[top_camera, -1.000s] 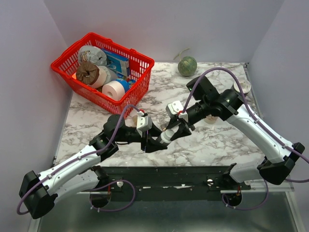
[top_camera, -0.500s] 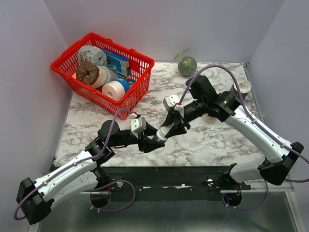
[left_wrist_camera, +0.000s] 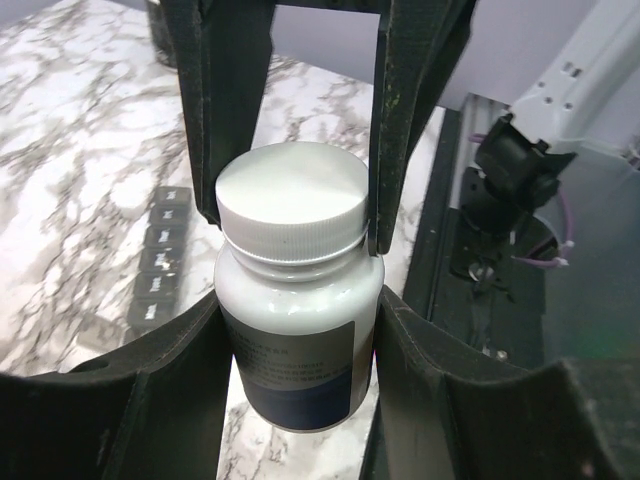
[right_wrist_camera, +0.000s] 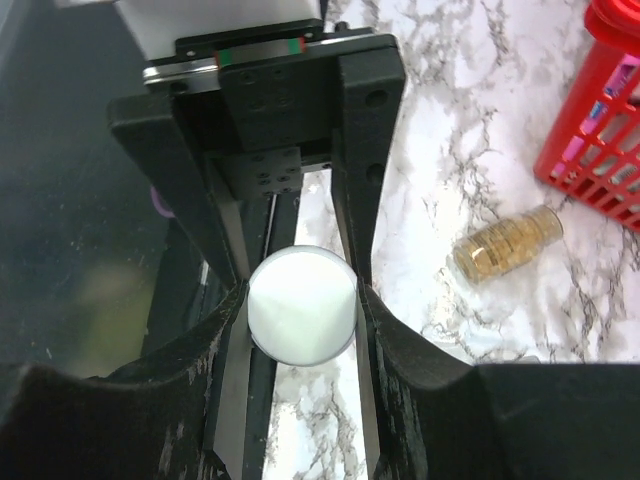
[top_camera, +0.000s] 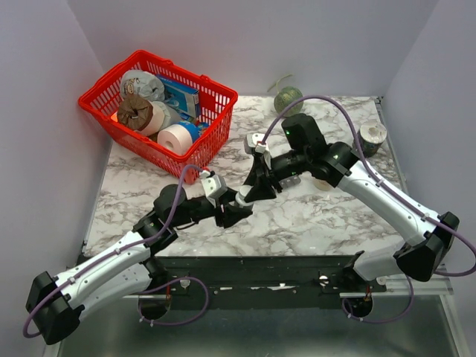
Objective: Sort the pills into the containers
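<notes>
White ribbed cap [left_wrist_camera: 290,200]: right pincer [right_wrist_camera: 302,300]; bottle [left_wrist_camera: 290,350]: left pincer [left_wrist_camera: 300,300].

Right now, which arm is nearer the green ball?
Right. The right arm passes just in front of the green ball; the left arm lies far off, near-left.

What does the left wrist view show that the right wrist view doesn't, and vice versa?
Only left wrist: the organizer strip. Only right wrist: the pill vial lying near the basket. Both: the white-capped bottle, with the left jaws on its body and the right jaws on its cap.
</notes>
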Controlling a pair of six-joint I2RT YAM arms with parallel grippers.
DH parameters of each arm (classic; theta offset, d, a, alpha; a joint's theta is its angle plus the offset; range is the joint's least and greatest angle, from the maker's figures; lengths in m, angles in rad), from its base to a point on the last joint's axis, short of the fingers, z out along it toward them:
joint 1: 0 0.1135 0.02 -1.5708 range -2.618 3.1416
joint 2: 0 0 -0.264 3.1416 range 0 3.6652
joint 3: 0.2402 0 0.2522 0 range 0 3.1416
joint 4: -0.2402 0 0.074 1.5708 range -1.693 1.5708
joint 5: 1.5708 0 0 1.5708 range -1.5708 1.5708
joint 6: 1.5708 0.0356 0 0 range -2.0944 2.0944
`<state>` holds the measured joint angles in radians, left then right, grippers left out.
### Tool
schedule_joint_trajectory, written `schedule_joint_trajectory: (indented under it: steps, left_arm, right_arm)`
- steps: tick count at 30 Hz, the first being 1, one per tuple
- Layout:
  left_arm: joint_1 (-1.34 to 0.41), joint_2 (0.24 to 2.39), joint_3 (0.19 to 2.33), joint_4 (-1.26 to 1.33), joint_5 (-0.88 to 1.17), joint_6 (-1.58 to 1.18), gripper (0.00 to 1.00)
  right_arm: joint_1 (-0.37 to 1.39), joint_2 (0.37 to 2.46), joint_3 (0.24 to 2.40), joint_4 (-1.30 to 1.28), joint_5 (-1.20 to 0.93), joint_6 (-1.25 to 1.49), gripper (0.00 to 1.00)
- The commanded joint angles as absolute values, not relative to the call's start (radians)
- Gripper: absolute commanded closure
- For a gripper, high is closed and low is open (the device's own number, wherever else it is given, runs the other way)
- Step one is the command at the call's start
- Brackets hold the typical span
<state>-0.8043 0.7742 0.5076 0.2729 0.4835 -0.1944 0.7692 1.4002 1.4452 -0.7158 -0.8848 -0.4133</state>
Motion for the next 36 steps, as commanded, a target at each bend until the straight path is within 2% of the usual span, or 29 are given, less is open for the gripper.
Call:
schedule_joint_trajectory:
  steps: [1,4,9,13,14,17,19,20,24,28,32,36]
  left_arm:
    - [-0.801,0.738,0.561,0.515,0.307,-0.155,1.0]
    - [-0.801,0.729,0.557,0.503,0.22,-0.138,1.0]
    - [-0.801,0.756,0.581,0.408,0.227,-0.086,1.0]
    - [-0.801,0.762,0.581,0.37,0.276,-0.071,1.0]
    - [-0.801,0.761,0.58,0.362,0.294,-0.071,1.0]
    - [-0.801,0.752,0.574,0.333,0.331,-0.074,1.0]
    - [-0.799,0.744,0.572,0.311,0.345,-0.08,1.0]
    - [-0.799,0.733,0.571,0.304,0.354,-0.08,1.0]
    - [-0.792,0.709,0.571,0.267,0.466,-0.086,1.0]
    - [-0.781,0.724,0.587,0.249,0.656,-0.109,1.0]
    - [-0.778,0.782,0.617,0.238,0.805,-0.132,1.0]
    - [-0.775,0.822,0.652,0.204,0.87,-0.123,1.0]
  right_arm:
    - [0.795,1.427,1.358,-0.678,-0.712,-0.244,0.76]
    - [0.796,1.427,1.345,-0.66,-0.683,-0.198,0.73]
    - [0.793,1.431,1.353,-0.666,-0.69,-0.175,0.59]
    - [0.787,1.427,1.379,-0.667,-0.755,-0.187,0.35]
    - [0.776,1.427,1.393,-0.679,-0.768,-0.195,0.23]
    - [0.735,1.417,1.463,-0.709,-0.83,-0.225,0.1]
    - [0.712,1.401,1.503,-0.724,-0.879,-0.264,0.06]
    - [0.691,1.397,1.54,-0.768,-0.905,-0.293,0.0]
    - [0.675,1.37,1.609,-0.945,-0.977,-0.562,0.0]
    - [0.676,1.336,1.629,-1.115,-1.058,-0.996,0.0]
    - [0.698,1.461,1.778,-1.406,-1.121,-1.196,0.02]
    - [0.744,1.528,1.842,-1.473,-1.12,-1.232,0.08]
